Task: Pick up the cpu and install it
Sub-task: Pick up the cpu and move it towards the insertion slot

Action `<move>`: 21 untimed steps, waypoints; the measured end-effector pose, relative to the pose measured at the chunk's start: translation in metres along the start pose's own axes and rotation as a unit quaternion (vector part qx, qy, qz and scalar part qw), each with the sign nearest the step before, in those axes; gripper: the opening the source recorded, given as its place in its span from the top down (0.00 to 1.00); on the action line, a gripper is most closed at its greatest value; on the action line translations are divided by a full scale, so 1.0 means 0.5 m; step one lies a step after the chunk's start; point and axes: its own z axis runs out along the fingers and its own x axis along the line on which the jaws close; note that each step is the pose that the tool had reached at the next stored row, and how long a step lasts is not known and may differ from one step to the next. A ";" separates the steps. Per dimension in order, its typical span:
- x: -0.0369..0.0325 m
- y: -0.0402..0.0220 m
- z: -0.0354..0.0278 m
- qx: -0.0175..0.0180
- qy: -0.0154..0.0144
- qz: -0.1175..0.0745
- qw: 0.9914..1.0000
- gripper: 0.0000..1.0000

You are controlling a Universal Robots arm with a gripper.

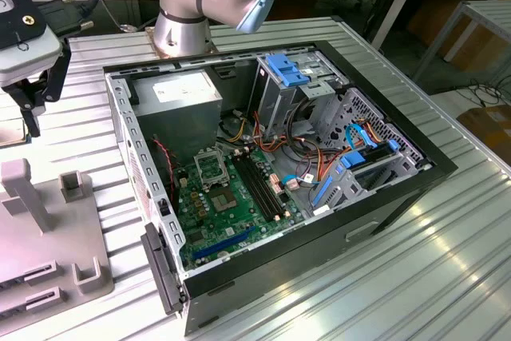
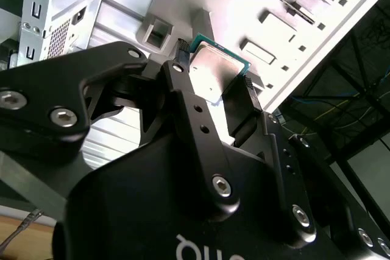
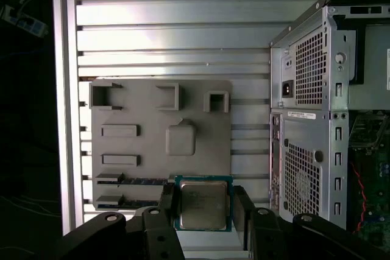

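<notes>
Over the grey tray (image 3: 146, 150), the tool (image 3: 205, 210) clamps the cpu (image 3: 203, 199) by two edges; such a narrow hold could let it tilt or slip.

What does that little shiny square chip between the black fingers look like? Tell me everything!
The cpu is a small flat square with a dull silver-grey metal top, faint print and a thin green edge. In the first wrist view it sits in the gripper, with one black finger pressing on each of two opposite sides. Behind it lies the grey tray. Whether the two touch, I cannot tell.
</notes>
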 end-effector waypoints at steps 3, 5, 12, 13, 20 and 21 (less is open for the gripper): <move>-0.004 0.000 0.000 0.000 0.000 0.000 1.000 0.53; -0.006 0.000 0.000 0.000 0.000 0.000 1.000 0.53; -0.013 0.000 -0.001 0.000 0.000 0.000 1.000 0.53; -0.014 0.000 -0.001 0.000 0.000 0.000 1.000 0.53; -0.021 0.000 -0.001 0.000 0.000 0.000 1.000 0.53; -0.022 0.000 -0.001 0.000 0.000 0.000 1.000 0.53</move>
